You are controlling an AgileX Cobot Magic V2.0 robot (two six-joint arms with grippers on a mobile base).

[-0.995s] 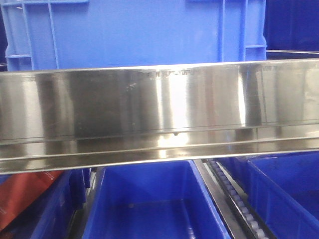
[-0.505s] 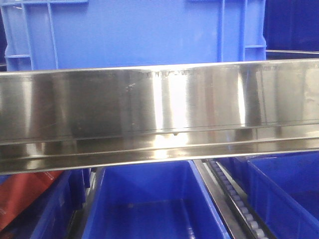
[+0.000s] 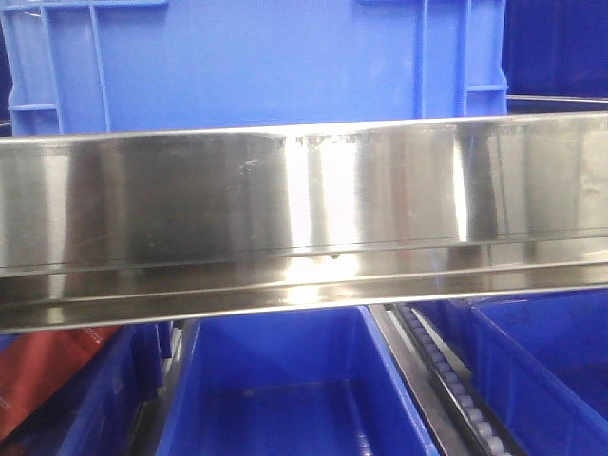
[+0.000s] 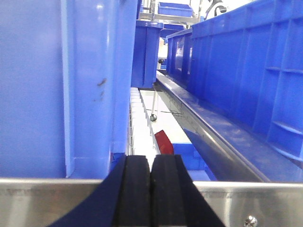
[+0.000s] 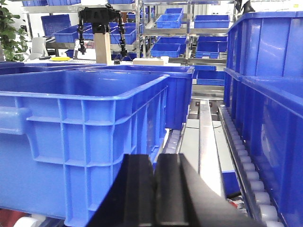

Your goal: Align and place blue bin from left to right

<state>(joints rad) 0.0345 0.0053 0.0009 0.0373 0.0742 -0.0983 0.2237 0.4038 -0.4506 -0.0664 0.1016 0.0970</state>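
Your left gripper (image 4: 150, 189): fingers pressed together, empty | right gripper (image 5: 155, 194): likewise closed, empty | blue bin (image 3: 256, 62): on the shelf behind the steel rail (image 3: 304, 214).

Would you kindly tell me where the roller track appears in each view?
Front: roller track lower right, between two bins.
Left wrist: roller track at centre, right of the tall bin wall.
Right wrist: roller track at right, beside a bin.
Shared landmark: the steel rail alongside it.
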